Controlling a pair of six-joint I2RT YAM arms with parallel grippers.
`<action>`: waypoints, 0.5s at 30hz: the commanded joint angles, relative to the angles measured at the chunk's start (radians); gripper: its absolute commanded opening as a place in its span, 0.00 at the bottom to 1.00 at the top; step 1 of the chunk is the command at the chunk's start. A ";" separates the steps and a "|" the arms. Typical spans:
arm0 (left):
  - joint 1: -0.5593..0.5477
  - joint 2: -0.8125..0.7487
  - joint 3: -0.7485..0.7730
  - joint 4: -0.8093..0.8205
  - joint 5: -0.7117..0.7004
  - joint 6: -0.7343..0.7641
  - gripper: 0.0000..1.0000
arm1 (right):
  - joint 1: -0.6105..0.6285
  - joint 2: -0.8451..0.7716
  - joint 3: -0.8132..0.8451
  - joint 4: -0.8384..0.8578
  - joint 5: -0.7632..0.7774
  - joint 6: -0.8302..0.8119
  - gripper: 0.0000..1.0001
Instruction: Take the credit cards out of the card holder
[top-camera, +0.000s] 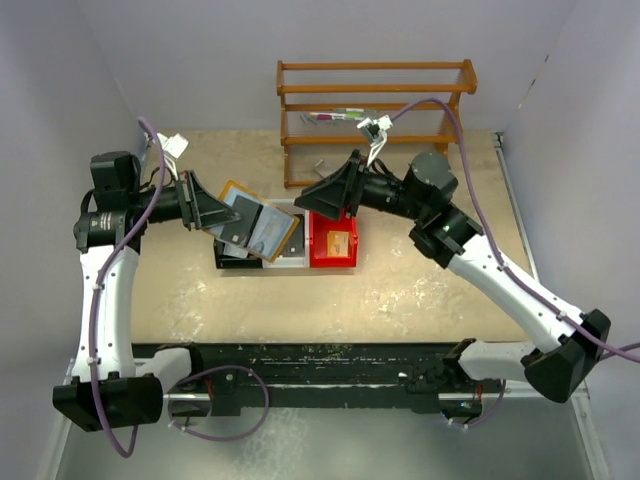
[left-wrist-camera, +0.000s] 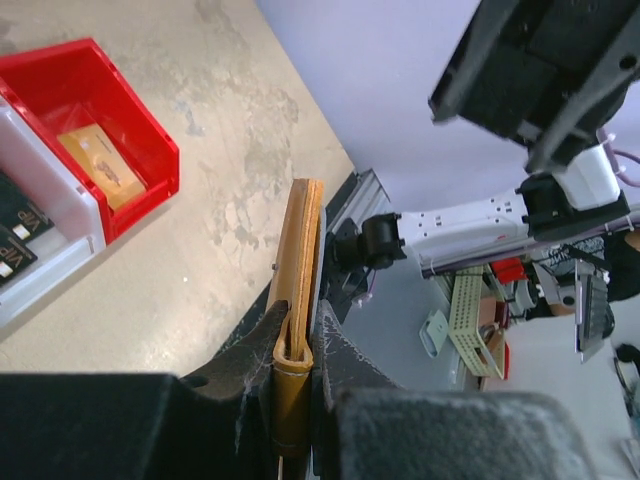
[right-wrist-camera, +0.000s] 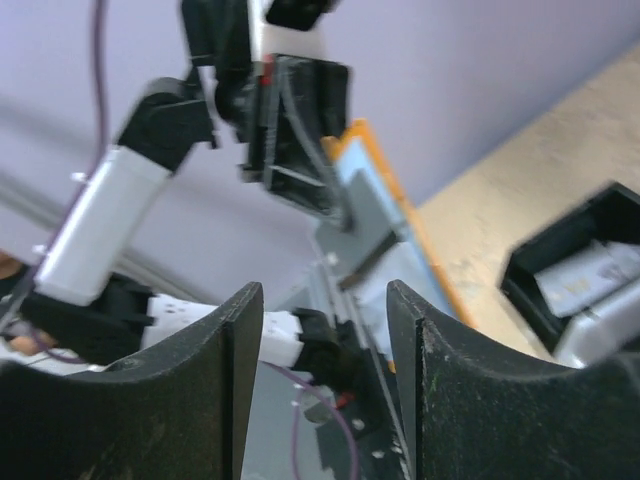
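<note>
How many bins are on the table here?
3, side by side: black bin partly hidden by the card holder, white bin in the middle, red bin at the right end.

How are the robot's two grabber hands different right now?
The left gripper is shut, pinching the tan card holder by its edge. The right gripper is open and holds nothing. The left gripper is over the left side of the table, and the right gripper hangs by the red bin. Both are black, have two fingers, and point toward each other.
</note>
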 joint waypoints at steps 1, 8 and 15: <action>0.004 -0.046 0.000 0.210 -0.032 -0.220 0.00 | 0.062 0.020 -0.086 0.318 -0.048 0.183 0.53; 0.004 -0.051 0.004 0.252 -0.029 -0.298 0.00 | 0.131 0.153 -0.105 0.562 -0.106 0.325 0.43; 0.004 -0.061 -0.001 0.329 0.008 -0.412 0.00 | 0.134 0.230 -0.117 0.706 -0.124 0.414 0.41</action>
